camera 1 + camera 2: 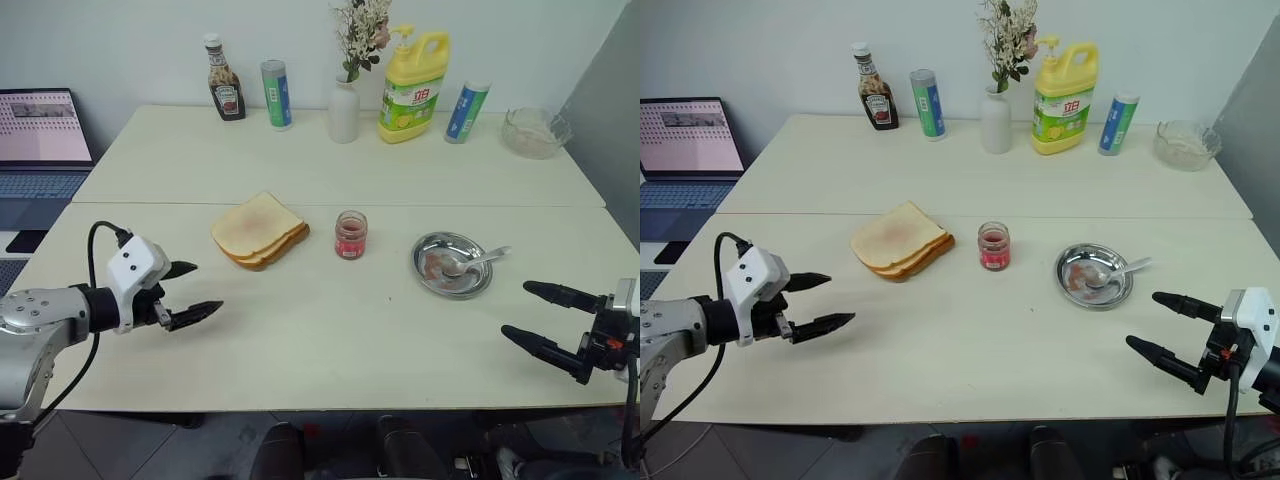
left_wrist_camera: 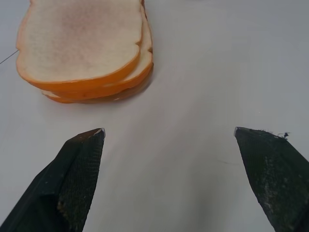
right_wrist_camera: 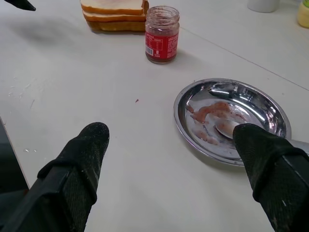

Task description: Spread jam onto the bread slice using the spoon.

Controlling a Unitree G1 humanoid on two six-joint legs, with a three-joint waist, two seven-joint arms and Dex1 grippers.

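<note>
the dark ketchup bottle [image 1: 226, 78] at the back of the table carries a label too small to read; beside it stands a green and blue tube [image 1: 276, 94], then a white vase [image 1: 343, 111] of dried flowers, a yellow detergent jug [image 1: 413, 86] with a green label and chinese characters, a blue and green tube [image 1: 467, 111] leaning a little, and a clear glass bowl [image 1: 535, 132] at the far right; a small glass jar [image 1: 351, 235] with a red label, its lid off, holds the jam [image 3: 161, 44] and stands mid-table, between the bread and the dish; the round steel dish [image 1: 435, 281] holds smears of red jam and the bowl of the spoon [image 1: 478, 261], whose handle sticks out over the rim; the bread slice [image 1: 256, 224] lies on top of another slice, left of the jar, with a faint pinkish centre; the pale cream table [image 1: 320, 340] has a seam across it and a few small red specks; an open laptop [image 1: 40, 127] sits off the table's left edge, against a white wall; the left gripper [image 1: 188, 292] hovers near the bread, fingers spread wide, holding nothing; the right gripper [image 1: 548, 314] hovers near the dish, also spread wide and empty.
</note>
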